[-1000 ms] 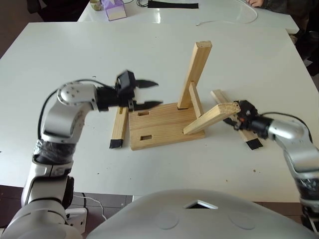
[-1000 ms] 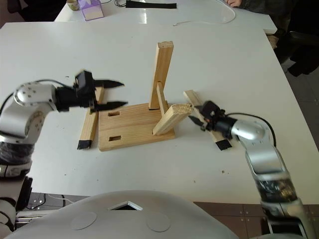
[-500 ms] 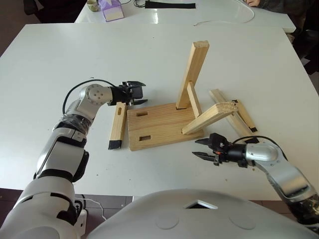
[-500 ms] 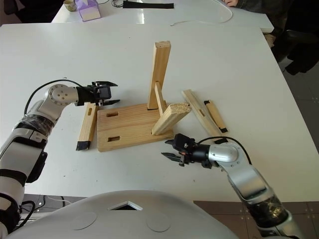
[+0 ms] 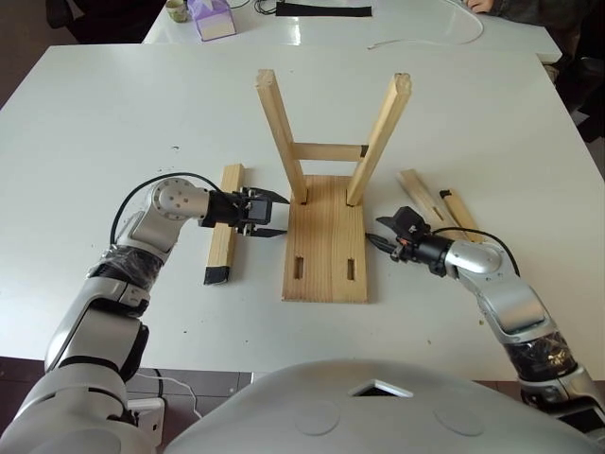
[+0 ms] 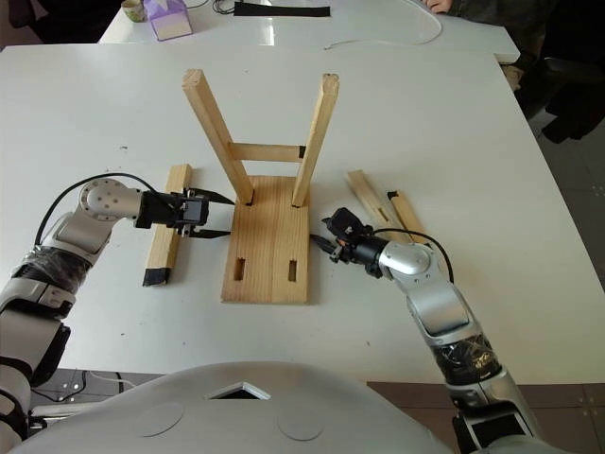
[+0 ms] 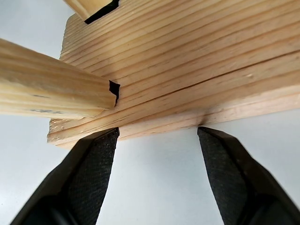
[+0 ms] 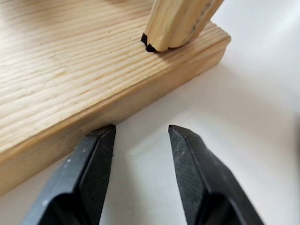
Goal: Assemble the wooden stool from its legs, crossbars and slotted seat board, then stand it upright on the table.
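Note:
The slotted seat board [image 5: 326,248] lies flat on the white table. Two legs [image 5: 281,132] [image 5: 378,132] stand in its far slots, leaning apart, with a crossbar [image 5: 331,151] joining them. Its two near slots [image 5: 298,269] are empty. My left gripper [image 5: 271,218] is open at the board's left edge; in the left wrist view its fingers [image 7: 91,178] point at the board's side [image 7: 187,61] near a leg's foot [image 7: 47,89]. My right gripper [image 5: 383,236] is open at the board's right edge, fingertips [image 8: 93,168] close to the wood [image 8: 70,84].
A loose leg [image 5: 225,222] lies on the table left of the board, under my left forearm. Two more wooden pieces [image 5: 427,200] [image 5: 460,213] lie to the right, behind my right gripper. A second table [image 5: 331,24] with a purple box stands behind.
The board has turned lengthwise and still carries the same two legs joined by a crossbar. Both grippers have come in to the board's sides.

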`<state>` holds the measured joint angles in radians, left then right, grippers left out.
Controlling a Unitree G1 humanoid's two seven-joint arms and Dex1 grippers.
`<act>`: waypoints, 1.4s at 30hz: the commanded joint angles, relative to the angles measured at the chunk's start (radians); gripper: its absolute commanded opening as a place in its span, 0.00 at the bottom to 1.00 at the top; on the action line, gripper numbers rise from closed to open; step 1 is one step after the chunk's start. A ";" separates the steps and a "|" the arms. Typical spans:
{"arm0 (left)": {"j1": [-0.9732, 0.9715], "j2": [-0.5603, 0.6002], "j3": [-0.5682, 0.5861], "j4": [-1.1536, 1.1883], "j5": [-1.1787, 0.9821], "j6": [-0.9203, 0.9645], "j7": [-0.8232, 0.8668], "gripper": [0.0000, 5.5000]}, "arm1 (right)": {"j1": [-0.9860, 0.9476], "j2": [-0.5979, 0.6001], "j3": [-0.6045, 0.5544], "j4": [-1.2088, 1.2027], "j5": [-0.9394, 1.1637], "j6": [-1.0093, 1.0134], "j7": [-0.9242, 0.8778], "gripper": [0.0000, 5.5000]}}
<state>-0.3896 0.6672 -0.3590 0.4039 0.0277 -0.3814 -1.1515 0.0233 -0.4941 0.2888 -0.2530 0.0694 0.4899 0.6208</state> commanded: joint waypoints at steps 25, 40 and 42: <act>0.309 -0.024 0.354 -0.566 -0.281 0.441 0.234 0.57 | 0.208 -0.168 -0.281 -0.364 0.086 0.084 0.060 0.38; 0.409 -0.136 0.307 -0.683 -0.228 0.530 0.432 0.57 | 0.197 -0.098 -0.414 -0.078 0.047 0.084 -0.102 0.38; 0.414 -0.136 0.293 -0.677 -0.214 0.518 0.434 0.57 | 0.202 -0.094 -0.410 -0.057 0.046 0.075 -0.101 0.38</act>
<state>0.0231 0.5327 -0.0478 -0.2784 -0.2083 0.1413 -0.7209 0.2215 -0.5927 -0.1255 -0.3355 0.1156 0.5726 0.5167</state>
